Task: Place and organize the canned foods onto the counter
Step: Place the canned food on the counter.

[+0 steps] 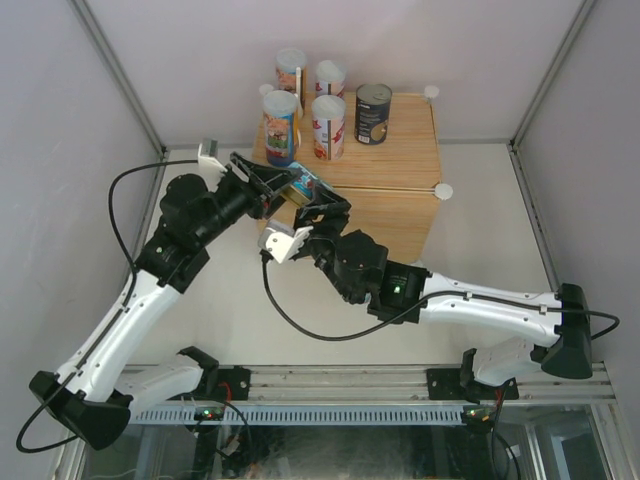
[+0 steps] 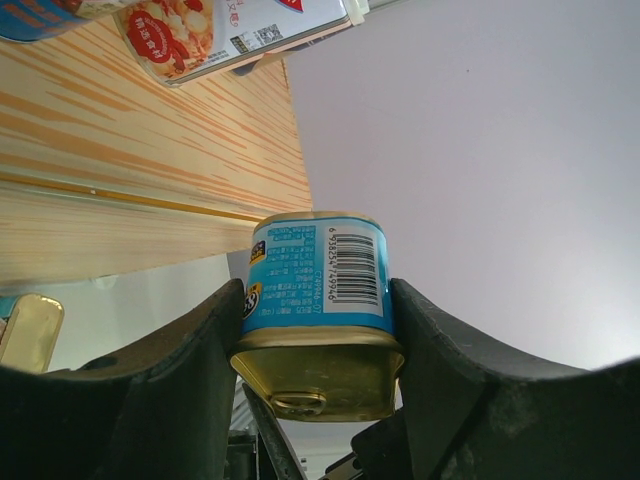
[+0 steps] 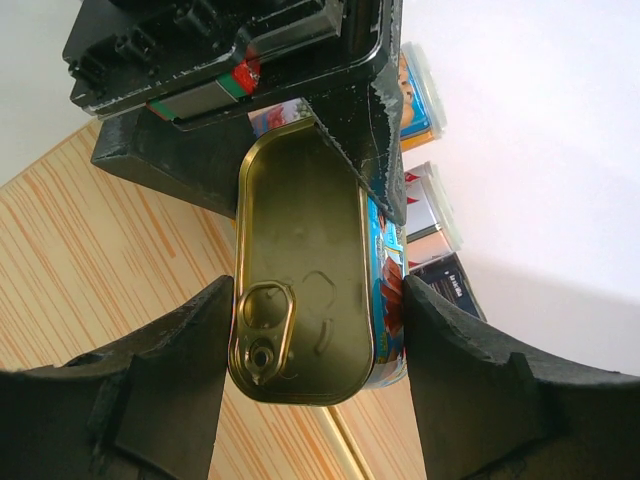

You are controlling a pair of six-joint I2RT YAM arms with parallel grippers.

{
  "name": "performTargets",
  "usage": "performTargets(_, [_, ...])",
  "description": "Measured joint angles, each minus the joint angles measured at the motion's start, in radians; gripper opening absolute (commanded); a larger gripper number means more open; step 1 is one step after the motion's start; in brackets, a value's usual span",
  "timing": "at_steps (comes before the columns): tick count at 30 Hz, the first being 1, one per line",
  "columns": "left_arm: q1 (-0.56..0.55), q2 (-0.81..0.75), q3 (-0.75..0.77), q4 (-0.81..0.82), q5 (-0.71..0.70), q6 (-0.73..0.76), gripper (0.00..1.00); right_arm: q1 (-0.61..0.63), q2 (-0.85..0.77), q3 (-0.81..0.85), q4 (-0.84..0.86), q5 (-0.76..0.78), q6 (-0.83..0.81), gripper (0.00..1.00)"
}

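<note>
A flat gold tin (image 1: 305, 185) with a blue label hangs in the air at the front left top edge of the wood-grain counter (image 1: 395, 200). My left gripper (image 1: 290, 186) is shut on its far end. My right gripper (image 1: 322, 206) is shut on its pull-tab end. The left wrist view shows the tin's barcode end (image 2: 320, 275) between my fingers. The right wrist view shows its gold lid (image 3: 300, 270). Four tall white-lidded cans (image 1: 281, 125) and one dark can (image 1: 373, 113) stand at the counter's back. A second gold tin (image 2: 28, 335) shows at the left edge.
White walls close in on three sides. A metal rail (image 1: 330, 385) runs along the near edge between the arm bases. A black cable (image 1: 290, 315) loops over the floor in front of the counter. White round connectors (image 1: 443, 191) mark the counter's corners.
</note>
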Motion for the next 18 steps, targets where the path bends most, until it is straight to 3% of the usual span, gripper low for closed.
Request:
performTargets(7, [-0.009,0.009,0.000,0.023,-0.002,-0.005,0.39,-0.019,-0.021,0.001,-0.032,-0.030,0.037,0.21])
performTargets(18, [-0.016,0.040,0.000,0.039,0.000,-0.006,0.42,-0.054,-0.038,0.001,-0.091,-0.056,0.117,0.20])
